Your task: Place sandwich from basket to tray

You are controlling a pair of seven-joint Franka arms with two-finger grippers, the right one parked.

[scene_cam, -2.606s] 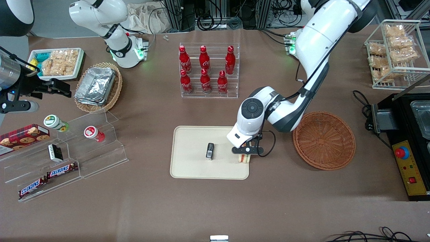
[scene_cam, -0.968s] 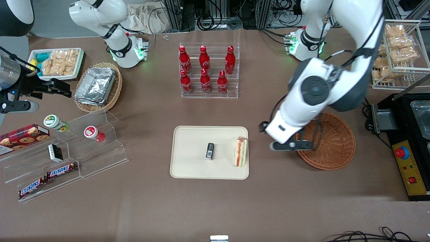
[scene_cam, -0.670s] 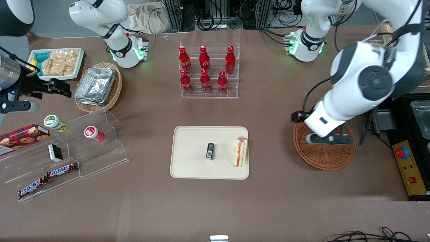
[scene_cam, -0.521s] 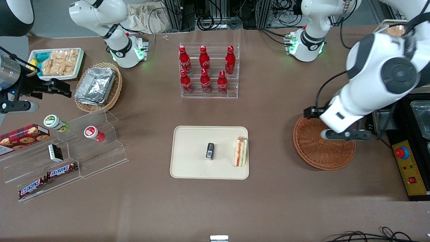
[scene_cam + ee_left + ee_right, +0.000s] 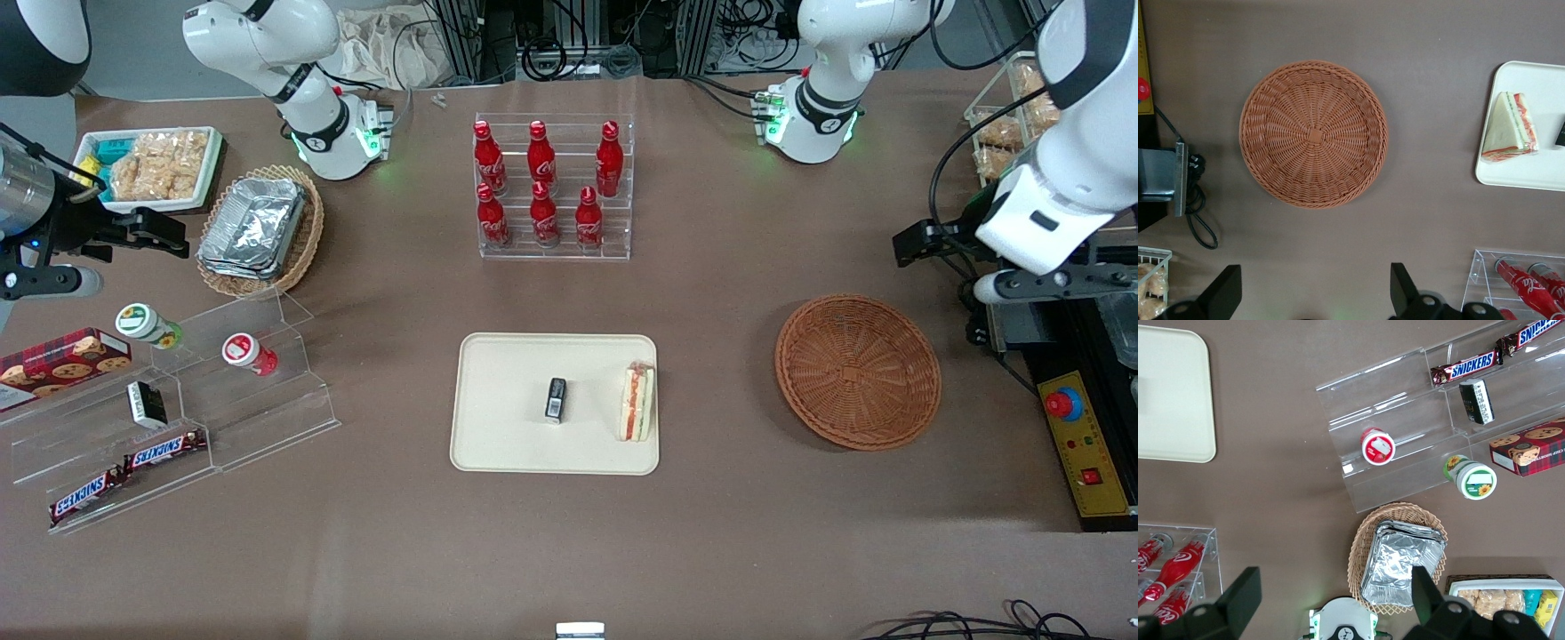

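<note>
The sandwich (image 5: 637,403) lies on the cream tray (image 5: 498,444), at the tray edge nearest the basket, its orange-red and green filling showing. The wrist view has the sandwich (image 5: 1509,129) resting midway along that edge of the tray (image 5: 1531,175). The round reddish-brown basket (image 5: 858,371) stands beside the tray toward the working arm's end, with nothing in it (image 5: 1313,133). My gripper (image 5: 1053,284) hangs high above the table, farther from the front camera than the basket. It is open (image 5: 1315,293), its fingers wide apart with only bare table between them.
A small black item (image 5: 556,398) lies mid-tray. A rack of red bottles (image 5: 551,188) stands farther back. A black machine with a red button (image 5: 1089,382) and a wire snack rack (image 5: 1040,133) sit at the working arm's end. Acrylic shelves (image 5: 178,400) stand toward the parked arm.
The gripper let go of the sandwich on the tray, rose, and swung across the basket toward the working arm's end of the table. The sandwich has stayed where it was set.
</note>
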